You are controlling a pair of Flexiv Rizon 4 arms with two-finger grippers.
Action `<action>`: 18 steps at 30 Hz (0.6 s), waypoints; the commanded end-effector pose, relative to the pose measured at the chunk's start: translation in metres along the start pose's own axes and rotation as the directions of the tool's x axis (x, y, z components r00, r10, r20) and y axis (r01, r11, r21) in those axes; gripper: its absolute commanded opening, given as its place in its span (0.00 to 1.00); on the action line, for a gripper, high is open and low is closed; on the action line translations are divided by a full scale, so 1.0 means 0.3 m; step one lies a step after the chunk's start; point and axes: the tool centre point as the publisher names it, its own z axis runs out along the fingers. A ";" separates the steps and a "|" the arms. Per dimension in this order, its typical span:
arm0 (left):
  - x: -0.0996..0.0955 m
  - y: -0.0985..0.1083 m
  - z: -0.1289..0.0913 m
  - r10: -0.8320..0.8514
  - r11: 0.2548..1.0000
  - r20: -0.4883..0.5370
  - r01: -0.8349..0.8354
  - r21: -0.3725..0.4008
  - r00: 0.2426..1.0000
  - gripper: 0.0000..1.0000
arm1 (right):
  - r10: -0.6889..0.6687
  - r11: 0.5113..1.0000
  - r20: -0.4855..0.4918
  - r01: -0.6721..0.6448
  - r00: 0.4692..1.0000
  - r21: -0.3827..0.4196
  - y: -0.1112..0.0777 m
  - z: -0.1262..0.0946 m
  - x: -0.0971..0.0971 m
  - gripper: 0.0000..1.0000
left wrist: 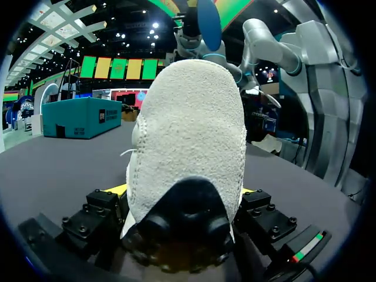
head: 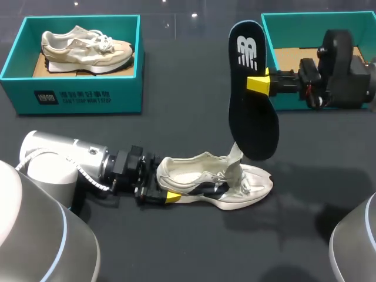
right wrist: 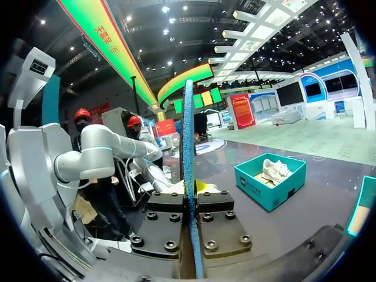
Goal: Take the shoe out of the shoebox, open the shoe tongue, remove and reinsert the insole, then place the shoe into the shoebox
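On the dark worktop [head: 305, 194] my left jaws clamp the shoe [head: 252, 187] by its heel. My right jaws pinch the insole [head: 252, 111], which stands on end just over the shoe's opening.

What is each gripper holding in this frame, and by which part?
The left gripper holds the shoe by its heel. The right gripper holds the insole by its side edge, upright above the shoe.

The shoe [left wrist: 194, 129] hides all but slivers of the tips of the left gripper [left wrist: 182, 189]; the right arm [head: 343, 67] covers part of one shoebox [head: 294, 29].
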 end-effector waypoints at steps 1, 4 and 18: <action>0.000 0.002 -0.001 0.000 1.000 0.000 0.000 -0.002 1.000 0.00 | -0.009 1.000 0.061 0.009 0.998 -0.009 0.001 -0.057 0.073 0.00; 0.000 0.002 -0.001 0.000 1.000 0.000 0.000 -0.002 1.000 0.00 | -0.015 1.000 0.083 0.016 0.996 -0.008 0.007 -0.082 0.097 0.00; 0.000 0.002 -0.001 0.000 1.000 0.000 0.000 -0.002 1.000 0.00 | -0.019 1.000 0.083 0.020 0.996 -0.019 0.011 -0.140 0.148 0.00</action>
